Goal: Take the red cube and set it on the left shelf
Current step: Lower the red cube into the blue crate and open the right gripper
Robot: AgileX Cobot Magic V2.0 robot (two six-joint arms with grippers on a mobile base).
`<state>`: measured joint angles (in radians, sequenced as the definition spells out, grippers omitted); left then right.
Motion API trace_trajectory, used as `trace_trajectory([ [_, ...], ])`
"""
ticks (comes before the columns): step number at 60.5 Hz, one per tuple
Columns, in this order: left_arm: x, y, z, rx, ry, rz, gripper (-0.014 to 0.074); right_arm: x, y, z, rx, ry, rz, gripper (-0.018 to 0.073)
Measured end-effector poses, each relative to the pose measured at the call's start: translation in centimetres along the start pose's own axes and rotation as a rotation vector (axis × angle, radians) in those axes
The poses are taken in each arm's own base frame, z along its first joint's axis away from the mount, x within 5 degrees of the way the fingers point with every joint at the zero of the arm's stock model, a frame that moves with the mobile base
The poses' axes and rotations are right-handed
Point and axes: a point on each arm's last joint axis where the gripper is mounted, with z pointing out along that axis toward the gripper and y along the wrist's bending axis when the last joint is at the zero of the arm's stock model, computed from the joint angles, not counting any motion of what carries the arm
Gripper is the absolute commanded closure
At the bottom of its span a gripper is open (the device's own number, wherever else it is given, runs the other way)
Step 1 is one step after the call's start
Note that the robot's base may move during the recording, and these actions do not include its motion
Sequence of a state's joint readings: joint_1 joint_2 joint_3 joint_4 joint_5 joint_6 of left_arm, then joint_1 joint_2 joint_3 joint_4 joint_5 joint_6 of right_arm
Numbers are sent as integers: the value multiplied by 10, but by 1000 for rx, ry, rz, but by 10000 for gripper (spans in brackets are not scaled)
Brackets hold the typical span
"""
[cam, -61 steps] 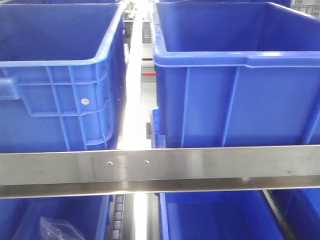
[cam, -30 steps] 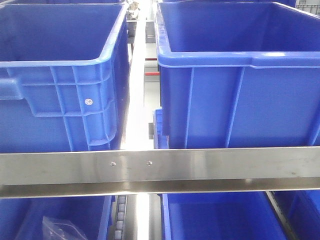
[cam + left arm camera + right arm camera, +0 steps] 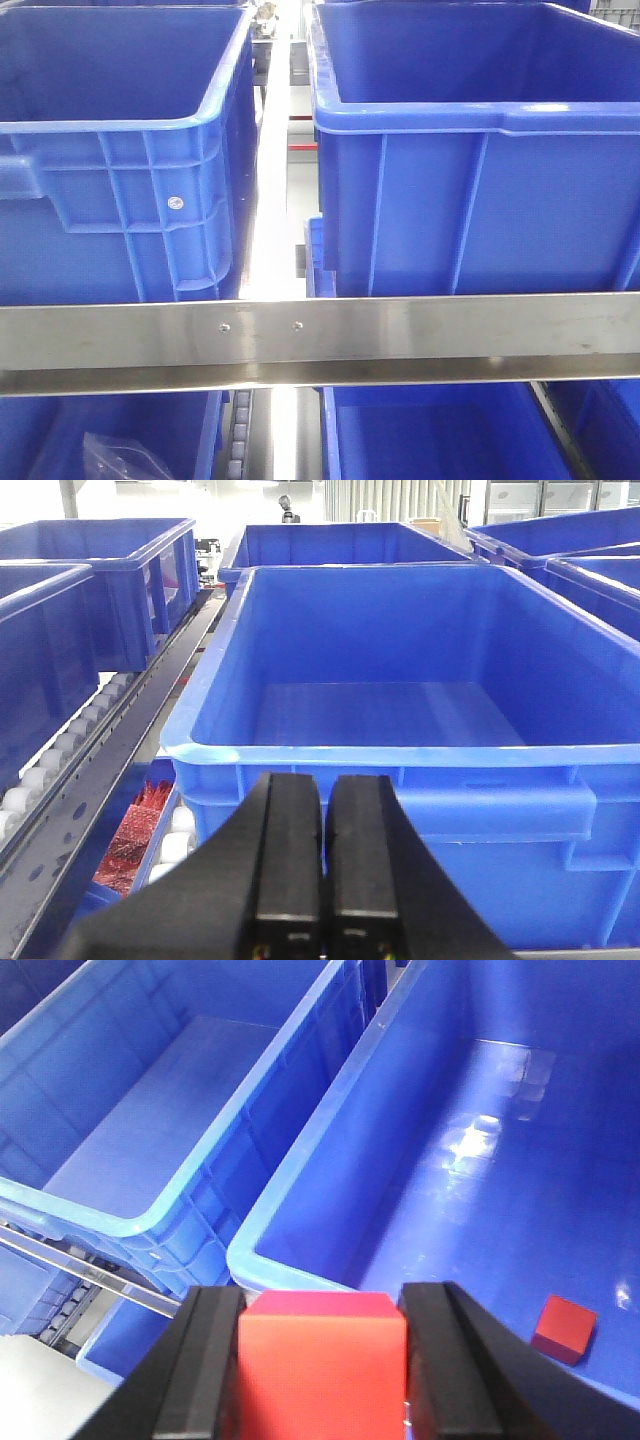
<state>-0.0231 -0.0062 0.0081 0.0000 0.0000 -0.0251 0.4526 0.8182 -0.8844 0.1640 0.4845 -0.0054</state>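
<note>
1. Nearly nothing has moved in half a second: the left shelf (image 3: 420,330), its front rail with two rivets, and the blue crates (image 3: 470,150) keep their places in the front view.
2. Right gripper (image 3: 322,1380): clamped on a red cube (image 3: 322,1360); its lower edge is cut off by the frame.
3. Second red cube (image 3: 563,1328): on the floor of the crate (image 3: 300,1175) below.
4. Left gripper (image 3: 322,860): fingers together, holding nothing, facing a crate (image 3: 400,770).
5. Clear plastic (image 3: 115,455) in a lower crate: only partly seen.

Two crates (image 3: 110,150) (image 3: 480,150) sit side by side behind the shelf's front rail (image 3: 420,330).
</note>
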Motion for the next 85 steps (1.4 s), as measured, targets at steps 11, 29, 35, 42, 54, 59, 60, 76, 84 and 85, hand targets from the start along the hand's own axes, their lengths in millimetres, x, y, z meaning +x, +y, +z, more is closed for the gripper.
trace_trajectory([
  [11, 0, 0, 0, 0, 0, 0, 495, 0, 0, 0, 0, 0, 0, 502],
  [29, 0, 0, 0, 0, 0, 0, 495, 0, 0, 0, 0, 0, 0, 502],
  [35, 0, 0, 0, 0, 0, 0, 495, 0, 0, 0, 0, 0, 0, 502],
  [42, 0, 0, 0, 0, 0, 0, 495, 0, 0, 0, 0, 0, 0, 502],
  [54, 0, 0, 0, 0, 0, 0, 495, -4, 0, 1, 1, -42, 0, 502],
  [59, 0, 0, 0, 0, 0, 0, 495, -10, -1, 5, 3, -101, 1, 502],
  [60, 0, 0, 0, 0, 0, 0, 495, -10, -1, 7, 4, -110, 2, 502],
  [76, 0, 0, 0, 0, 0, 0, 495, -35, -34, 58, 144, -156, 40, 502],
  [84, 0, 0, 0, 0, 0, 0, 495, -49, -62, 88, 231, -138, 68, 502],
  [85, 0, 0, 0, 0, 0, 0, 495, -49, -67, 94, 243, -127, 73, 502],
])
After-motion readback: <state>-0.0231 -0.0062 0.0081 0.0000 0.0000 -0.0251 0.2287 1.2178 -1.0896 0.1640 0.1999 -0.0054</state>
